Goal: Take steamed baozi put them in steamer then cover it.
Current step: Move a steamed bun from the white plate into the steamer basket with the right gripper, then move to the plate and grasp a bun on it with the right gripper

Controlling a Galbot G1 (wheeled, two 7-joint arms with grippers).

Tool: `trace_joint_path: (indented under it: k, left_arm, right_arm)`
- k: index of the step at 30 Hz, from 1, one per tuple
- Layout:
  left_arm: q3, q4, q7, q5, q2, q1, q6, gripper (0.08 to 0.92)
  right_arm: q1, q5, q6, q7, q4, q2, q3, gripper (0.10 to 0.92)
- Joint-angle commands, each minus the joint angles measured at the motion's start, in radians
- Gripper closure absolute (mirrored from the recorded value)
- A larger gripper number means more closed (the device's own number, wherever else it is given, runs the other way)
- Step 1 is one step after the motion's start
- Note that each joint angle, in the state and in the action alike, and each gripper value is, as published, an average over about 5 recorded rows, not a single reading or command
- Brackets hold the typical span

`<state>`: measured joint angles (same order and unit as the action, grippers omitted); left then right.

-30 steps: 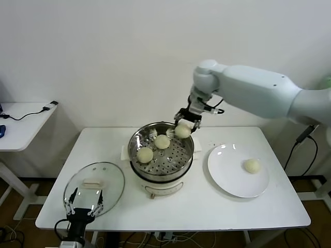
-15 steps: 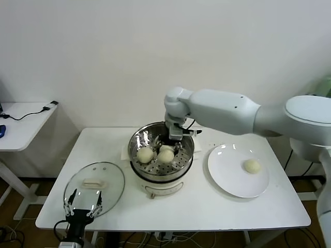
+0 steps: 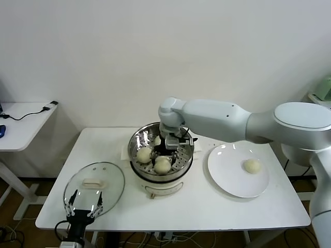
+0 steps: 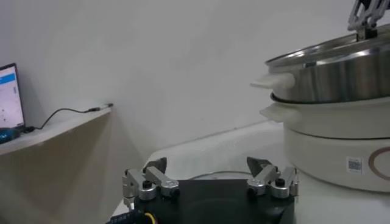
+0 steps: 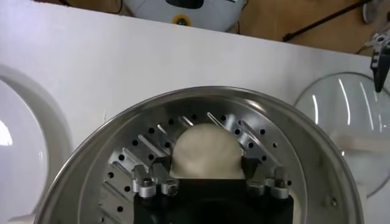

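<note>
Your right gripper (image 3: pixel 168 148) sits released inside the steamer (image 3: pixel 138 140), a smooth cream-white baozi (image 5: pixel 204 152) between its parted fingers; fourth baozi (image 3: pixel 252 166) waits on the plate (image 3: pixel 227 178) beside.

A white rectangular tabletop (image 3: pixel 217 206) stood before a plain white wall (image 3: pixel 129 57). On its right part lay a flat round white plate (image 3: pixel 227 178). To the left, well apart, stood a second, smaller white side table (image 3: pixel 20 126), bearing a small dark device (image 3: pixel 50 106) with a black cable (image 3: pixel 26 115) trailing from it across the surface. In the left wrist view a lit screen (image 4: pixel 9 94) showed at the edge above that side table. Dark cables (image 3: pixel 297 147) hung at the far right.
</note>
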<state>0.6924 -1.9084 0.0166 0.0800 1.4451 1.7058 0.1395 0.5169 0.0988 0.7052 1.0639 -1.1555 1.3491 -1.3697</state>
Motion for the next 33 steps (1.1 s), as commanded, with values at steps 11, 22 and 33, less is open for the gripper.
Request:
trace_joint_path:
  k: [11, 22, 33]
  left_arm:
    - [-0.003, -0.003, 0.0, -0.001, -0.007, 0.0, 0.001, 0.177]
    - [-0.009, -0.013, 0.0, -0.004, -0.019, -0.005, 0.002, 0.177]
    - [-0.014, -0.018, 0.004, -0.017, -0.022, -0.013, -0.004, 0.177]
  right_arm:
    - [0.081, -0.059, -0.019, 0.026, 0.003, -0.08, 0.079, 0.202]
    - [0.251, -0.478, -0.673, -0.136, -0.064, -0.442, -0.071, 0.203]
    - [-0.036, -0.398, -0.918, 0.026, -0.032, -0.756, 0.183, 0.203]
